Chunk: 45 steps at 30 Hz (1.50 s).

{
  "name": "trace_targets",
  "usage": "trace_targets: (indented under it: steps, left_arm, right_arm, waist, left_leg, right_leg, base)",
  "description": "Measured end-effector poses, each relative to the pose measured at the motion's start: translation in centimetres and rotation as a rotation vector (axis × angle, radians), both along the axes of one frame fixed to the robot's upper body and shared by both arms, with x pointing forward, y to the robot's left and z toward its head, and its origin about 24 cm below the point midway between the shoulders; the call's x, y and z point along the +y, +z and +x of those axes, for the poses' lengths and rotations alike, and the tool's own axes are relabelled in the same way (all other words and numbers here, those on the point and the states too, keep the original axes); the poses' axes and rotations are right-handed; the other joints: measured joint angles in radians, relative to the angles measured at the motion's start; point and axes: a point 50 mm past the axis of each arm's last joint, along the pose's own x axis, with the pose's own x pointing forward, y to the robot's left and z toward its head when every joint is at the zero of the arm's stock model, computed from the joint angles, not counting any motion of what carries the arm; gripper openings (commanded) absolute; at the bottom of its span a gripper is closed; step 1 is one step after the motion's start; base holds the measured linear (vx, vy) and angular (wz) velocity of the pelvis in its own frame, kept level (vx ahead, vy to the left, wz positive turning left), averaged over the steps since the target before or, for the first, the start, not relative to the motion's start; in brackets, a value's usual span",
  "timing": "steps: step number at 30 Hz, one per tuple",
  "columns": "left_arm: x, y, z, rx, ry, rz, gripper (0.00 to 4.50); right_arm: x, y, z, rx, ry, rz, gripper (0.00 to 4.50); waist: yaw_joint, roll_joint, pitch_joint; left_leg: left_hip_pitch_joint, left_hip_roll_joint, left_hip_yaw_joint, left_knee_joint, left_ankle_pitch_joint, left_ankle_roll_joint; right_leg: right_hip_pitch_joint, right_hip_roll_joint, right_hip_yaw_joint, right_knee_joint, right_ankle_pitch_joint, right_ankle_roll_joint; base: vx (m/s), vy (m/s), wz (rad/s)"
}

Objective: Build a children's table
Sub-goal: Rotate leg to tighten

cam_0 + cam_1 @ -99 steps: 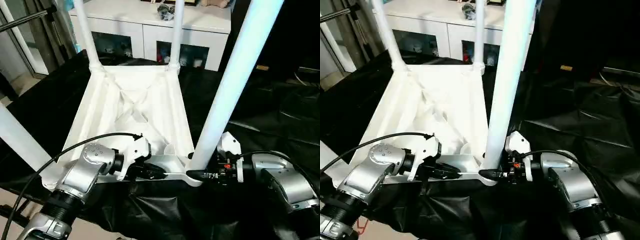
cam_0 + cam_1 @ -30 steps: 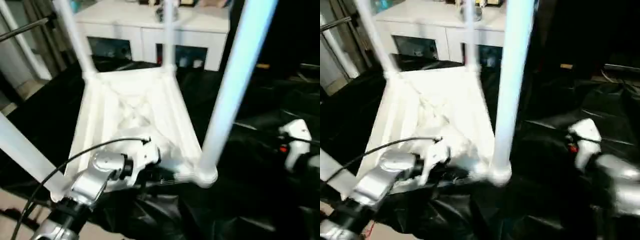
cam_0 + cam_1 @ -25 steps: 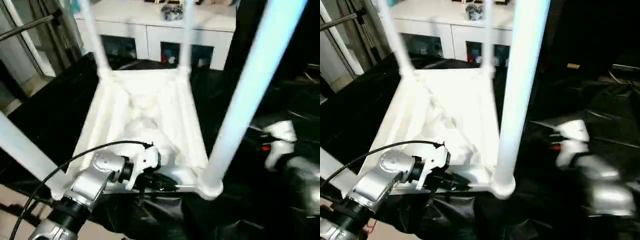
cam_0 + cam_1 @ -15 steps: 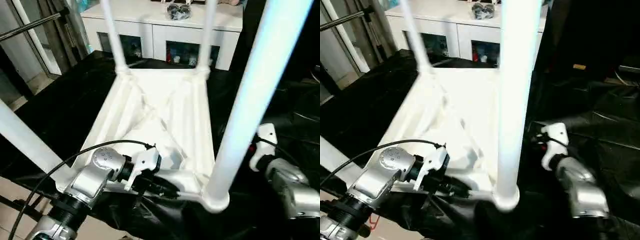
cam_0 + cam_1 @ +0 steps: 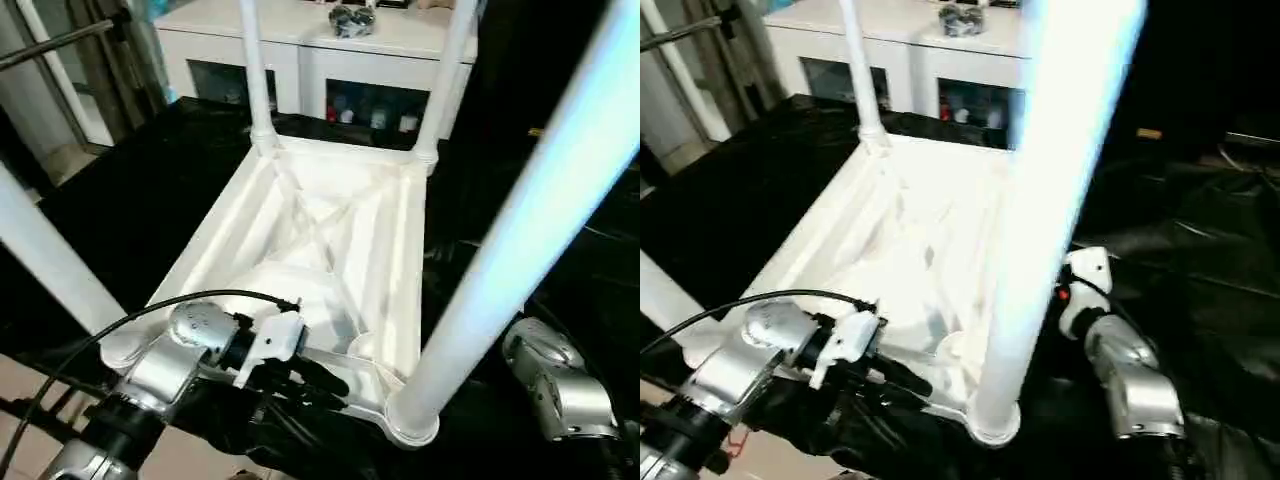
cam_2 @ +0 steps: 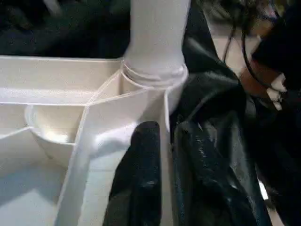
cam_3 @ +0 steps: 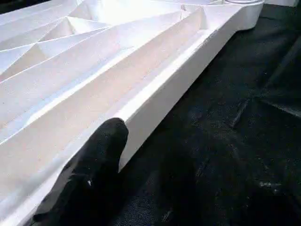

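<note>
The left gripper sits at the near short edge of the white plastic rectangular tabletop, close beside the near right corner. In its wrist view it is right against the rim wall, but I cannot tell whether it is pinching that wall or slack. I take it to be there to steady the piece.

The right gripper stands closed with a finger against the rim. It is low beside the tabletop's long right rim, over the black plastic sheet that covers the desk. To me that looks like the arm doing the holding.

The tabletop lies upside down on the sheet with its ribbed underside facing up, which is what lets the legs go in from above. All four long white tubular legs point upward:
- near right leg
- near left leg
- far left leg
- far right leg

Each round corner socket holds one leg. At the near right socket the tube is down inside the collar. The rib bays between the sockets hold nothing, nor does the small cup-shaped recess by that corner.

Beyond the desk, a white glass-door cabinet holds small items I cannot make out.
</note>
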Motion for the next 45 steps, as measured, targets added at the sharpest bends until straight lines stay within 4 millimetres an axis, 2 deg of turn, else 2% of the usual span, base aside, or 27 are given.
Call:
trace_targets:
  steps: [4, 7, 8, 11, 14, 17, 21, 25, 27, 30, 34, 40, 41, 42, 43, 44, 45]
  left_arm:
    - [1.3, 0.6, -0.3, -0.007, 0.121, -0.072, 1.35]
    - [2.3, 1.8, -0.2, -0.050, 0.299, -0.166, 1.48]
    - [2.6, 2.4, 0.3, -0.093, 0.402, -0.220, 1.77]
    - [3.7, 3.8, 1.9, -0.207, 0.754, -0.325, 1.87]
    - [5.4, 3.8, 2.1, -0.229, 0.967, -0.294, 1.87]
    - [5.9, 3.1, 0.5, -0.148, 1.034, -0.285, 1.87]
    - [6.2, 2.9, -0.9, -0.095, 1.061, -0.270, 1.87]
    - [7.4, 2.8, -0.7, -0.141, 1.264, -0.277, 1.87]
    - [7.7, 2.4, -0.4, -0.170, 1.426, -0.255, 1.87]
    - [7.4, 1.5, -0.7, -0.156, 1.561, -0.235, 1.87]
    - [6.2, 0.6, -1.6, -0.146, 1.570, -0.240, 1.87]
    - [5.2, 1.0, -1.6, -0.225, 1.533, -0.243, 1.87]
    - [5.2, 1.0, -1.5, -0.235, 1.544, -0.241, 1.87]
    - [5.2, 1.0, -1.5, -0.240, 1.553, -0.242, 1.87]
    - [5.2, 1.0, -1.5, -0.246, 1.558, -0.239, 1.87]
    - [5.2, 1.1, -1.5, -0.254, 1.558, -0.241, 1.87]
    - [5.2, 1.1, -1.5, -0.263, 1.559, -0.245, 1.87]
  right_arm:
    - [0.1, 0.3, 0.0, -0.018, -0.037, -0.005, 2.90]
    - [0.0, 0.9, -0.3, -0.056, -0.102, -0.004, 2.90]
    - [-0.1, 1.1, -0.5, -0.065, -0.116, -0.009, 2.90]
    - [0.6, 1.6, -1.2, -0.095, -0.055, -0.062, 2.90]
    - [0.9, 1.6, -1.2, -0.100, -0.048, -0.069, 2.90]
    - [0.8, 1.5, -1.2, -0.100, -0.077, -0.072, 2.90]
    - [0.7, 1.3, -1.3, -0.092, -0.083, -0.076, 2.90]
    - [0.6, 0.6, -1.8, -0.036, -0.090, -0.070, 2.90]
    - [0.4, 0.4, -2.1, -0.014, -0.131, -0.093, 2.90]
    - [0.4, 0.4, -2.6, -0.033, -0.213, -0.106, 2.90]
    - [1.1, 0.2, -3.9, -0.054, -0.273, -0.052, 2.90]
    - [1.8, 0.0, -4.5, -0.043, -0.259, -0.029, 2.90]
    - [1.9, 0.0, -4.6, -0.044, -0.257, -0.025, 2.90]
    - [1.9, 0.2, -4.6, -0.048, -0.254, -0.021, 2.90]
    - [1.9, 0.2, -4.6, -0.048, -0.257, -0.016, 2.90]
    - [1.8, 0.0, -4.8, -0.042, -0.263, -0.017, 2.90]
    - [1.7, -0.1, -4.9, -0.035, -0.269, -0.019, 2.90]
  waist:
    - [-0.011, -0.001, 0.001]
    - [-0.012, 0.000, 0.000]
    - [-0.010, 0.000, 0.001]
    - [-0.011, -0.001, 0.001]
    - [-0.019, 0.001, 0.000]
    - [-0.022, 0.000, 0.000]
    - [-0.013, -0.001, 0.001]
    - [-0.010, -0.001, 0.001]
    - [-0.011, 0.000, 0.000]
    - [-0.012, 0.000, 0.000]
    - [-0.012, 0.001, 0.000]
    - [-0.012, 0.002, 0.000]
    - [-0.012, -0.001, -0.003]
    - [-0.004, -0.001, -0.004]
    - [0.008, 0.001, -0.004]
    - [0.020, 0.000, -0.004]
    - [0.027, -0.002, -0.003]
  left_leg:
    - [0.000, 0.000, 0.000, 0.000, 0.000, 0.000]
    - [0.000, 0.000, 0.000, 0.001, 0.000, 0.000]
    - [-0.001, 0.000, -0.001, 0.001, 0.000, 0.000]
    - [0.000, 0.001, -0.001, 0.002, 0.000, 0.000]
    - [0.001, 0.000, -0.003, 0.002, 0.000, 0.000]
    - [0.000, 0.001, -0.007, 0.002, 0.000, -0.001]
    - [-0.001, 0.001, -0.010, 0.001, 0.000, -0.001]
    - [-0.002, 0.000, -0.010, 0.002, 0.000, -0.001]
    - [-0.001, 0.000, -0.010, 0.002, 0.000, -0.001]
    - [-0.002, 0.000, -0.010, 0.003, 0.000, -0.001]
    - [-0.002, 0.000, -0.012, 0.002, 0.000, -0.001]
    - [-0.003, -0.001, -0.012, 0.002, 0.000, -0.001]
    - [0.001, 0.003, 0.003, 0.004, -0.001, 0.000]
    - [0.001, 0.003, 0.014, 0.010, -0.005, 0.000]
    - [0.000, -0.001, 0.016, 0.020, -0.015, 0.009]
    - [-0.002, -0.010, 0.015, 0.046, -0.037, 0.029]
    - [-0.005, -0.024, 0.005, 0.062, -0.049, 0.048]
  right_leg:
    - [0.000, 0.000, 0.000, 0.000, 0.000, 0.000]
    - [0.000, 0.001, -0.001, -0.001, 0.000, 0.000]
    - [0.000, 0.001, -0.001, -0.001, 0.000, 0.000]
    - [0.002, 0.002, -0.001, -0.001, 0.000, 0.000]
    - [0.002, 0.003, 0.000, -0.001, 0.000, 0.000]
    - [0.002, 0.006, 0.000, -0.001, 0.000, 0.001]
    - [0.002, 0.008, 0.000, -0.001, -0.001, 0.001]
    - [0.002, 0.008, 0.001, -0.002, -0.001, 0.001]
    - [0.004, 0.008, 0.002, -0.002, -0.001, 0.003]
    - [0.004, 0.008, 0.002, -0.003, -0.004, 0.008]
    - [0.004, 0.009, 0.001, -0.003, -0.006, 0.010]
    - [0.003, 0.008, 0.002, -0.004, -0.006, 0.010]
    - [-0.008, 0.014, 0.022, -0.003, -0.006, 0.013]
    - [-0.012, 0.025, 0.050, 0.000, -0.005, 0.018]
    - [-0.016, 0.033, 0.077, 0.000, -0.002, 0.025]
    - [-0.018, 0.047, 0.121, 0.000, -0.002, 0.037]
    - [-0.017, 0.050, 0.151, -0.001, -0.001, 0.049]
  base:
    - [0.000, 0.000, 0.00]
    - [0.000, 0.000, 0.00]
    - [0.000, 0.000, 0.00]
    - [0.000, 0.000, 0.00]
    - [0.000, 0.000, 0.00]
    - [0.000, 0.000, 0.00]
    - [0.000, 0.000, 0.00]
    - [0.000, 0.000, 0.00]
    - [0.000, 0.000, 0.00]
    - [0.000, 0.000, 0.00]
    - [0.000, 0.000, 0.00]
    - [0.000, 0.000, 0.00]
    - [0.000, 0.000, 0.00]
    - [-0.014, 0.032, -0.29]
    - [0.017, 0.080, -0.48]
    - [0.017, 0.080, -0.48]
    - [-0.003, 0.156, -0.48]
